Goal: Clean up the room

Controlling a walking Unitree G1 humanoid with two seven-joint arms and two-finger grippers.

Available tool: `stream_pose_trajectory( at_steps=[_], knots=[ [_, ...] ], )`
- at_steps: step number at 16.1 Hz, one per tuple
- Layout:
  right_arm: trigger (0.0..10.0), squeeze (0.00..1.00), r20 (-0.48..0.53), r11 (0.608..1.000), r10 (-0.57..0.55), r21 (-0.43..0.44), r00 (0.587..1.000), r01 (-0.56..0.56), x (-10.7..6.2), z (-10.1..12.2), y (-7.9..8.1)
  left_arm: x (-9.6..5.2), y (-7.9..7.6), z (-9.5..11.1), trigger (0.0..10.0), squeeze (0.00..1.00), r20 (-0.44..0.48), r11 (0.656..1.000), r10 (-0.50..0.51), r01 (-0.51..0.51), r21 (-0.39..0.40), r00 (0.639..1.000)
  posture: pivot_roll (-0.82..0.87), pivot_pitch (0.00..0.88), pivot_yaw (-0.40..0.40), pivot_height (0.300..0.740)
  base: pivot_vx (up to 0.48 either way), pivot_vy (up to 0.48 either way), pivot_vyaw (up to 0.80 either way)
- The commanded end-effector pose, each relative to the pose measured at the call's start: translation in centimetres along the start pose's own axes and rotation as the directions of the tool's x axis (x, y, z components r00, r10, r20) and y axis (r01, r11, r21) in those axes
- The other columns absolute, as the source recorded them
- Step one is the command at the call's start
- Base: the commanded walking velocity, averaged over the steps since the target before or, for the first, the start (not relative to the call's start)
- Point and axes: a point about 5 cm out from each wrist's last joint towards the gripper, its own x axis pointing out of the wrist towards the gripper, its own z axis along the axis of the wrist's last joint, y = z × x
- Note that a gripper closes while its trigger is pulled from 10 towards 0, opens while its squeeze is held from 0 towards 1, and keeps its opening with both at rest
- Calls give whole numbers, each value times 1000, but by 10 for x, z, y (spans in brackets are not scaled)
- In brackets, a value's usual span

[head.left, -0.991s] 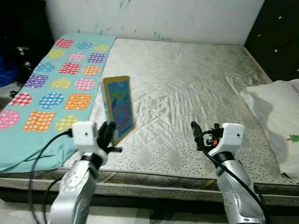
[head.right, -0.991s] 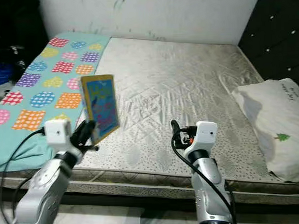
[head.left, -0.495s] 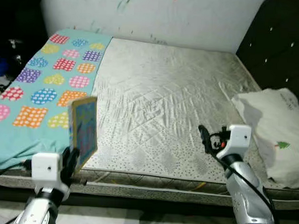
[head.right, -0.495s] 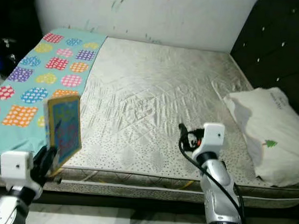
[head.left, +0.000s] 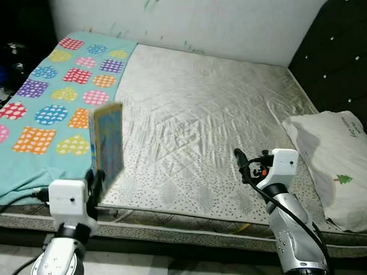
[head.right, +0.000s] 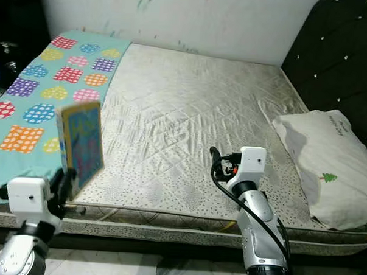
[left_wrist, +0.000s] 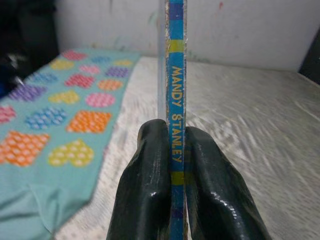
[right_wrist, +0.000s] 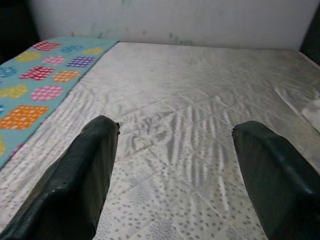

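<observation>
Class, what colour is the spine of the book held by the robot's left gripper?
The spine of the book is blue with yellow lettering, clearest in the left wrist view.

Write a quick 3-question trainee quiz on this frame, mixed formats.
1. True or false: the left claw is shut on the book.
2. The right claw is: A) shut on a pillow, B) open over the mattress, C) gripping the blanket.
3. Fill in: the white pillow lies on the robot's ____ side of the bed.

Key: 1 true; 2 B; 3 right.
</observation>
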Motion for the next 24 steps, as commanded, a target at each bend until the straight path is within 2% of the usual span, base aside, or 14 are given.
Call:
stream_pose_trajectory(
  at_steps=[1,4,9,13,24],
  knots=[
    [10000,0,-10,1000,-30,0,999,30,-5,-1,-9,0,1,7,10000,0,42,999,30,-30,-12,999,38,50,-126,740,0,0,0],
    [10000,0,-41,999,-37,-17,998,36,-11,-8,-14,-3,-6,2,10000,0,21,999,-21,22,-24,1000,35,61,-133,740,0,0,0],
    [10000,0,-34,999,-27,-25,999,26,-6,-4,-8,5,-14,4,10000,0,20,998,-44,45,-43,999,31,78,-120,740,0,0,-774],
    [10000,0,-24,1000,-22,-22,999,22,-1,-2,-4,7,-12,8,10000,0,31,998,-56,57,-29,998,42,81,-110,740,0,0,0],
    [10000,0,-25,1000,0,-22,1000,-1,-1,-3,2,16,-9,12,10000,0,39,996,-73,75,-44,997,35,91,-102,740,0,-300,0]
  ],
)
